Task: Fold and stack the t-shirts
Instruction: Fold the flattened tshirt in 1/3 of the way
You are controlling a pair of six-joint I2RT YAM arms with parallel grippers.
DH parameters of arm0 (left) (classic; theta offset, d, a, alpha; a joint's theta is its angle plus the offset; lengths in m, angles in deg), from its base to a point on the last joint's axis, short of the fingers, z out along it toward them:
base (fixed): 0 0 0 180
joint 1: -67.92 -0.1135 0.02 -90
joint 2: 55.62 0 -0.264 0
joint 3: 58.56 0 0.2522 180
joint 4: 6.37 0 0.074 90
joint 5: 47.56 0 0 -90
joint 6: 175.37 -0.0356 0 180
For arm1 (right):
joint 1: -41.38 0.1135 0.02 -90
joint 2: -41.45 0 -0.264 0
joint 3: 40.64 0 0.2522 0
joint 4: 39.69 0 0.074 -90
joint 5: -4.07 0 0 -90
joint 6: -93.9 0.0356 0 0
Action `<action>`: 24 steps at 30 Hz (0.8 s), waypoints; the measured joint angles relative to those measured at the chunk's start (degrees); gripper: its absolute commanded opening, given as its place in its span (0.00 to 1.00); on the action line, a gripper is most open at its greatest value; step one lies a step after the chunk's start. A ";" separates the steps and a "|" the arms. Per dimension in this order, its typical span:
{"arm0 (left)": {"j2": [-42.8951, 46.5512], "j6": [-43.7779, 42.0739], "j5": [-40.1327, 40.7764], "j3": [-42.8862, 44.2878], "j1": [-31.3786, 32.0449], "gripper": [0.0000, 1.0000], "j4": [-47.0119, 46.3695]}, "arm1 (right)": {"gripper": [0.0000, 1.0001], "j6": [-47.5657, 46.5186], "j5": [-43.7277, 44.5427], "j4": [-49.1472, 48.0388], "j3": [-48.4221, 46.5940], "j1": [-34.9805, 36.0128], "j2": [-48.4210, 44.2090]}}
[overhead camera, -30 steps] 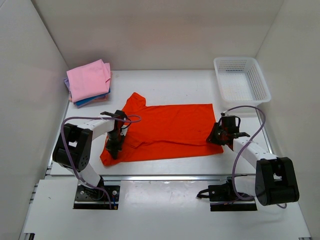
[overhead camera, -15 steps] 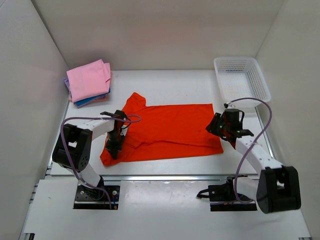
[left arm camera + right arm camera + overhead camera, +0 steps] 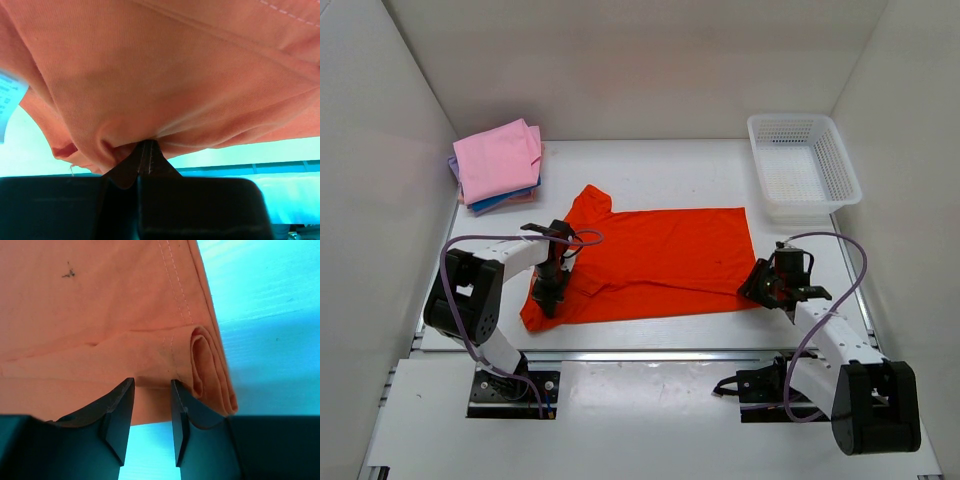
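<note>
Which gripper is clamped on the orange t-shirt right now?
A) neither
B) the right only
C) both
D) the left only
D: in its wrist view the left gripper is pressed shut with a fold of the orange t-shirt pinched in it, while the right gripper has its jaws apart at the shirt's hem, gripping nothing.
</note>
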 measured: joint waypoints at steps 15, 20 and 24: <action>0.35 -0.13 0.00 0.00 0.04 0.00 0.00 | 0.00 -0.04 -0.57 -2.27 -0.52 -0.17 3.82; 0.61 -0.15 0.02 0.00 0.04 0.00 0.00 | 0.00 -0.20 -0.57 1.16 -4.20 -0.39 2.58; 0.61 -0.17 0.00 -0.02 0.09 0.00 0.00 | 0.00 -0.28 -0.74 1.77 -7.69 -0.52 2.05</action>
